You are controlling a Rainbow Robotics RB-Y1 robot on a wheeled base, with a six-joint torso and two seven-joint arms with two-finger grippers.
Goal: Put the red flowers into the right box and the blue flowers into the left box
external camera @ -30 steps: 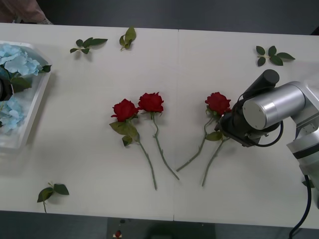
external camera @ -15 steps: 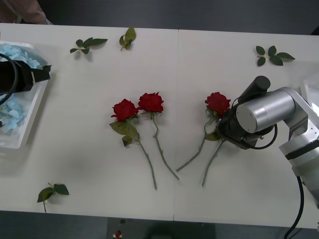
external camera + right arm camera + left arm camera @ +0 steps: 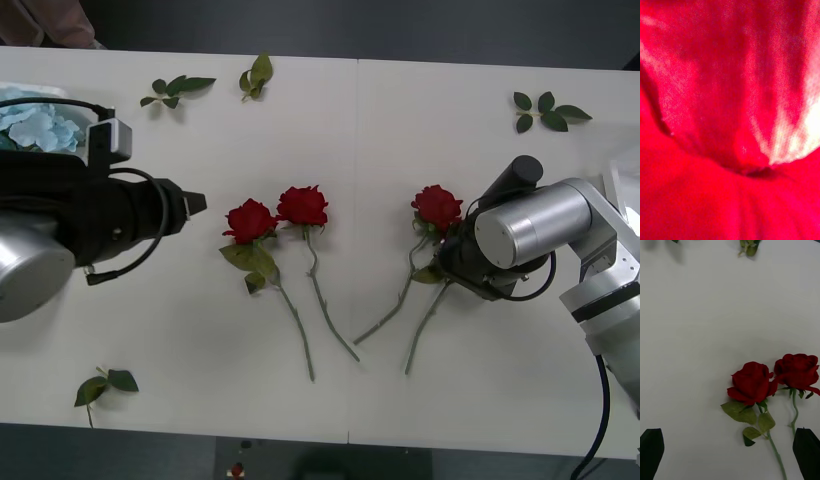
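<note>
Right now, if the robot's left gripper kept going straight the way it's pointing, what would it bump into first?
Probably the nearest red rose. The left gripper, fingers open, points across the table toward the pair of roses, and this one lies closest in line, with the second rose just beyond. Height above the table is unclear.

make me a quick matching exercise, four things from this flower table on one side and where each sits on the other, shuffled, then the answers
Things:
1. blue flowers
2. left gripper
3. right gripper
4. pair of red roses

Places:
A. lying side by side at the table's middle
B. far left edge of the table
C. beside the rightmost rose's stem
D. left of the rose pair, fingers open

Pairs: 1-B, 2-D, 3-C, 4-A
</note>
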